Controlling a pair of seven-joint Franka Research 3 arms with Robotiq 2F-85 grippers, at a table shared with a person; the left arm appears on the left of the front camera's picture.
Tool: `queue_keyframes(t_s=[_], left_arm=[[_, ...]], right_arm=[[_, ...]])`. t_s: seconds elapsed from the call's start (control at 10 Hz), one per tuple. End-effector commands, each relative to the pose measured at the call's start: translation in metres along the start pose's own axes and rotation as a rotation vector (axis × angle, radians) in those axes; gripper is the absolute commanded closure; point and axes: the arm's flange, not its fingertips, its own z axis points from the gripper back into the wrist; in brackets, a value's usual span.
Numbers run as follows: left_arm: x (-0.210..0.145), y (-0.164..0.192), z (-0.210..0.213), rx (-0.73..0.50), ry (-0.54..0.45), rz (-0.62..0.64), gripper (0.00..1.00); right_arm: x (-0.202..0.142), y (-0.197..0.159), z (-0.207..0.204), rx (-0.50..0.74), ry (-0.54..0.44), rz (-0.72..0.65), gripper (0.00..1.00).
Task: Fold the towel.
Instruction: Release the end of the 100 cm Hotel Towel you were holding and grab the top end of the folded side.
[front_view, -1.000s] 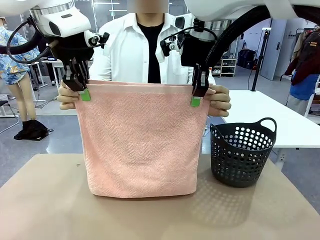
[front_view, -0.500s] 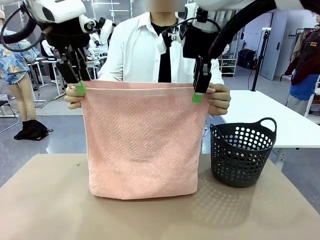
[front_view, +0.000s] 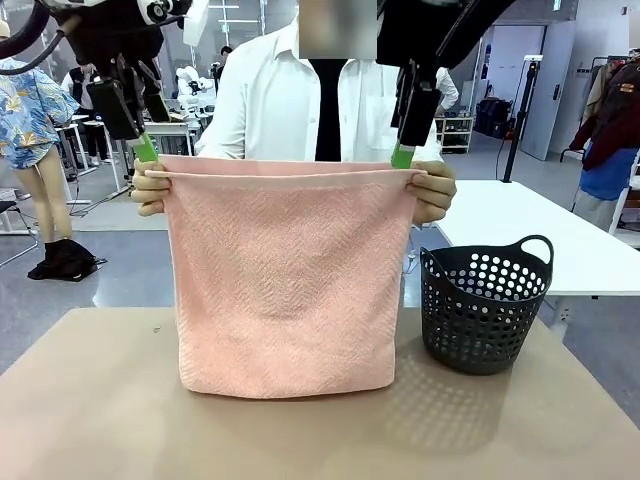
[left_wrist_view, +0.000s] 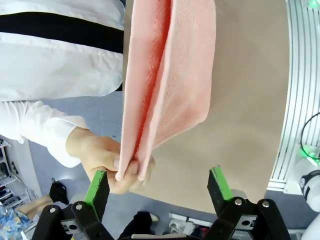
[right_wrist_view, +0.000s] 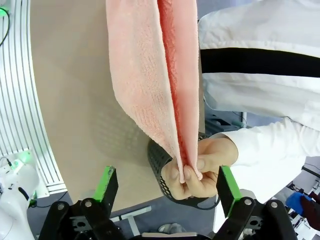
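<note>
The salmon-pink towel (front_view: 285, 285) hangs doubled over, with its lower fold resting on the table (front_view: 90, 420). A person at the far side pinches its two top corners, one in each hand (front_view: 150, 190) (front_view: 432, 192). My left gripper (front_view: 145, 148) hovers just above the left corner, open and holding nothing. In the left wrist view its green pads (left_wrist_view: 97, 177) stand wide apart around the hand (left_wrist_view: 100, 157) and the towel edge (left_wrist_view: 165, 75). My right gripper (front_view: 403, 155) hangs open above the right corner. Its jaws (right_wrist_view: 167, 172) also stand wide, with the towel (right_wrist_view: 145, 75) and hand (right_wrist_view: 200, 170) below.
A dark perforated plastic basket (front_view: 487, 305) stands on the table to the right of the towel, also seen as the basket rim (right_wrist_view: 156, 162) under the person's hand. A white table (front_view: 540, 235) sits behind it. Bare tabletop lies in front of the towel.
Both grippers have opened, let go of the towel's top edge and risen clear. The person's hands now hold the corners alone, slightly higher.
</note>
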Motion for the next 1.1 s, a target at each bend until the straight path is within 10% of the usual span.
queue_keyframes(t_s=[0.0,1.0], left_arm=[[0.003,0.003,-0.004,0.02,0.001,0.024,0.0],[0.013,0.037,-0.035,-0.037,0.021,-0.018,0.0]], right_arm=[[0.003,-0.001,-0.008,-0.023,0.019,0.007,0.0],[0.018,-0.037,-0.041,0.065,0.052,0.068,0.0]])
